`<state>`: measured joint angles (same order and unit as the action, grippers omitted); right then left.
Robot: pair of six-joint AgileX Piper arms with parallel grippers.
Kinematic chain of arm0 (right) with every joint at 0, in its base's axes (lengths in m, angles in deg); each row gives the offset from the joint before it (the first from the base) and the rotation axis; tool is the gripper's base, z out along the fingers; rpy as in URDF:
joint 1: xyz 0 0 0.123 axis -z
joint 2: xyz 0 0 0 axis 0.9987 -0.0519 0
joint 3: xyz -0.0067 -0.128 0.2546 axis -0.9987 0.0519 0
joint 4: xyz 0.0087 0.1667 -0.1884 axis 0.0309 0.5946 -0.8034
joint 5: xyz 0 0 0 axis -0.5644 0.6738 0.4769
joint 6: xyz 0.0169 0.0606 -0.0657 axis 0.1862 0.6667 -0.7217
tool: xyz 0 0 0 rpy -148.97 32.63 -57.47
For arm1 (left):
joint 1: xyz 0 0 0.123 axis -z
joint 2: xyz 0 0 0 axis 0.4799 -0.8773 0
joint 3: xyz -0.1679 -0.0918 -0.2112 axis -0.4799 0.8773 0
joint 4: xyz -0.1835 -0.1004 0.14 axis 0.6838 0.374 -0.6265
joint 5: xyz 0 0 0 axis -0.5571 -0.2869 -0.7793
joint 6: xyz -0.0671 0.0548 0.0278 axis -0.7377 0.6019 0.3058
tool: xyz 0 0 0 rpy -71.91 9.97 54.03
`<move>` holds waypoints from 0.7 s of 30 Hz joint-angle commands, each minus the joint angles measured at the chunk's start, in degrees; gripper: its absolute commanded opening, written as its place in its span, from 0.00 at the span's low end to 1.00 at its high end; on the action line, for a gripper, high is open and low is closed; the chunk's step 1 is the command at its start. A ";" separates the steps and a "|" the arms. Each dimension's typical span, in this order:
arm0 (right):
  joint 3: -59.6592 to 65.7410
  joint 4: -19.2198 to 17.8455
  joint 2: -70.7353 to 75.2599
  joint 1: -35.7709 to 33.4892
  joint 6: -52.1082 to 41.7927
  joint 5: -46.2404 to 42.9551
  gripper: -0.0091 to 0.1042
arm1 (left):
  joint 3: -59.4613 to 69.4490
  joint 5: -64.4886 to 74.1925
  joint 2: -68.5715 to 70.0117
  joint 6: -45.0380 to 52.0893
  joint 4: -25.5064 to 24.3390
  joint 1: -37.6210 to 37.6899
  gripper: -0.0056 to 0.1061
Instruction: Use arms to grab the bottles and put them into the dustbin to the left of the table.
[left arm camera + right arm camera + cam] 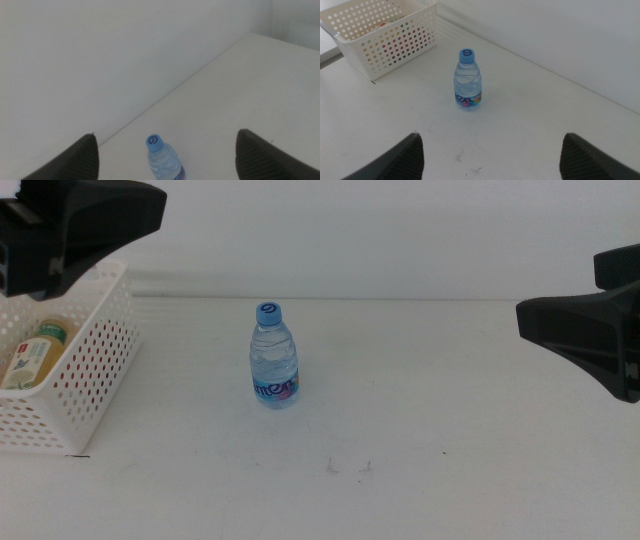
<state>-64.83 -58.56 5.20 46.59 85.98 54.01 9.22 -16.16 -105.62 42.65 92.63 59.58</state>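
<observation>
Black jaws spread wide and empty: your right gripper (490,155) hangs at the frame's right edge, your left gripper (165,155), equally open, upper left over the dustbin (95,395). The water bottle (274,357) stands centre frame. Close off-centre and you'd likely topple it.

dustbin (70,380): cut by left edge | tea bottle (30,360) inside: label illegible
</observation>
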 commanded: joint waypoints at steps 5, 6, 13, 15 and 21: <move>-0.19 -0.11 0.20 -0.04 -0.40 -0.24 0.90 | 6.05 -8.83 0.94 -0.37 -2.95 -0.05 0.89; -0.19 -0.11 0.20 -0.04 -0.40 -0.24 0.90 | 11.06 -15.83 2.09 -0.37 -2.46 -0.05 0.89; -0.19 -0.11 0.20 -0.04 -0.40 -0.51 0.90 | 55.28 -71.92 4.79 -11.11 7.68 2.02 0.89; -0.19 -0.11 0.20 -0.04 -0.40 -0.75 0.90 | 62.03 -80.81 3.51 -17.58 7.25 2.84 0.89; -0.19 -0.11 0.20 -0.04 -0.40 -0.75 0.90 | 68.31 -80.73 0.75 -18.06 7.00 2.85 0.89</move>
<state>-64.83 -58.56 5.20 46.59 85.98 53.89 77.06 -96.26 -104.32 25.73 99.06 62.08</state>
